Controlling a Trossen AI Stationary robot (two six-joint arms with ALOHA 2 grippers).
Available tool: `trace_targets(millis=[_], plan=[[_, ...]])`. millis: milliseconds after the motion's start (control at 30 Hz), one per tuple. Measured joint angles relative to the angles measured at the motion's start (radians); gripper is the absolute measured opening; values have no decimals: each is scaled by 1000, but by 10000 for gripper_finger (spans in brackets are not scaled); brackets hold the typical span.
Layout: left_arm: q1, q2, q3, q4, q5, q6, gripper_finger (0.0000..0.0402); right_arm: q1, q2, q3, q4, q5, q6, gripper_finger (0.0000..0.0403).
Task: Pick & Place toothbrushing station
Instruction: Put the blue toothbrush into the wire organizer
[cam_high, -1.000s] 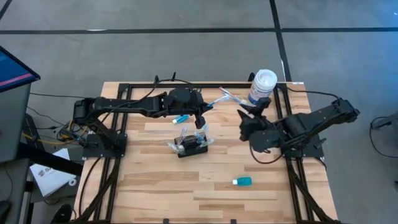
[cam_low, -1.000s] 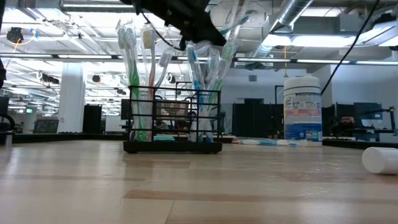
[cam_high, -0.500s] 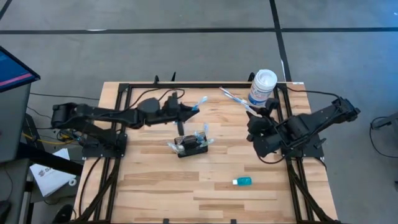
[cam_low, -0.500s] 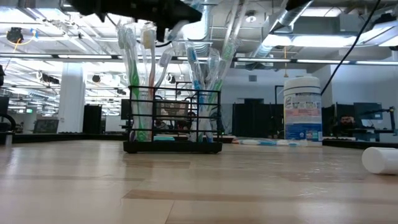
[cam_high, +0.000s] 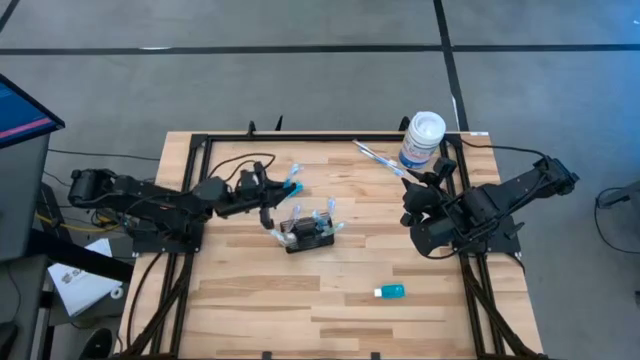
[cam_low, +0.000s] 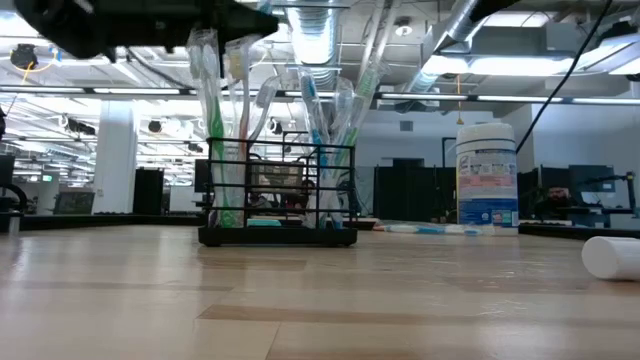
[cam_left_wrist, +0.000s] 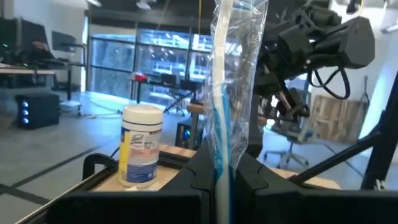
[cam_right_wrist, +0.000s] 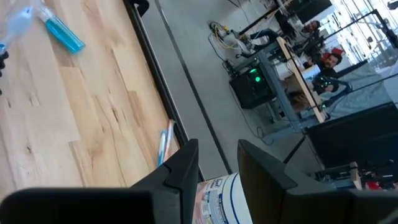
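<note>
The toothbrushing station (cam_high: 307, 233), a small black wire-mesh holder (cam_low: 278, 205), stands on its base at mid-table with several wrapped toothbrushes upright in it. Left of it, above the table, my left gripper (cam_high: 272, 192) is shut on one clear-wrapped toothbrush (cam_left_wrist: 231, 87) whose tip (cam_high: 293, 186) points away from the holder, toward the far side. At the right side my right gripper (cam_high: 432, 178) stands open with nothing between its fingers (cam_right_wrist: 181, 167), pointing toward the white canister (cam_high: 422, 138). My left gripper pinches the wrapped toothbrush near its lower end (cam_left_wrist: 224, 163) between its two fingers. The brush runs on out past the fingertips, roughly along the way they point. It is lifted clear of the table and the holder.
The white round canister (cam_low: 487, 188) stands at the far right corner, with a loose toothbrush (cam_high: 376, 158) lying beside it. A small blue tube with a white cap (cam_high: 390, 291) lies near the front right. Black frame rails (cam_high: 200, 180) border the wooden table.
My left gripper has drawn back from above the holder toward the table's left edge, rising a little and tipping from slanting down to nearly level, still shut on the wrapped toothbrush. My right gripper has edged toward the right edge and rolled.
</note>
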Motion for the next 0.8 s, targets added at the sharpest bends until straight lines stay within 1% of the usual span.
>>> trace_targets(millis=[133,267,567,800], plan=[[-21,46,-80,166,-52,0,8,0,0,0,1,0,3,102],[-37,106,-124,326,-56,1,8,0,0,0,2,1,4,102],[-65,286,-127,486,-82,1,8,0,0,0,1,1,10,102],[-105,373,-127,531,-118,-1,8,0,0,0,-2,1,18,102]])
